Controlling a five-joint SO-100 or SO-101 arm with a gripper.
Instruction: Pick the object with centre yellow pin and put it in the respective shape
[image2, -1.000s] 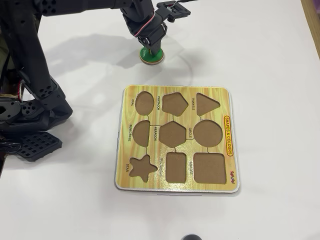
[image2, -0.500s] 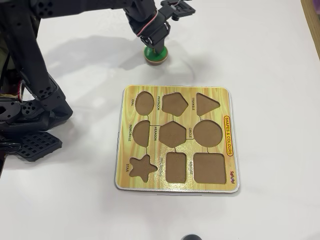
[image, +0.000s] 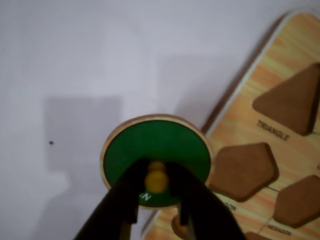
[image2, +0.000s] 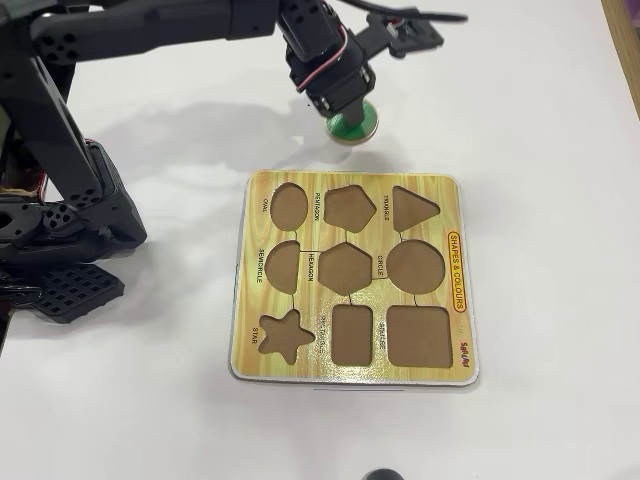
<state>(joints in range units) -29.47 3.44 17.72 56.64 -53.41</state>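
Observation:
A green round piece (image: 155, 145) with a wooden rim and a yellow centre pin (image: 157, 181) is in my gripper (image: 157, 184), whose two black fingers are shut on the pin. In the overhead view the piece (image2: 357, 126) hangs under the gripper (image2: 350, 112), just beyond the far edge of the wooden shape board (image2: 455, 200). The board's round recess (image2: 415, 265) lies in its middle row at the right. In the wrist view the piece overlaps the board's edge (image: 295, 40), next to the pentagon recess (image: 243, 170).
The board holds several empty recesses, among them a triangle (image2: 412, 207), pentagon (image2: 348, 208), hexagon (image2: 346, 268), star (image2: 282, 335) and square (image2: 417, 335). The arm's black base (image2: 60, 230) stands at the left. A small dark object (image2: 380, 473) sits at the bottom edge.

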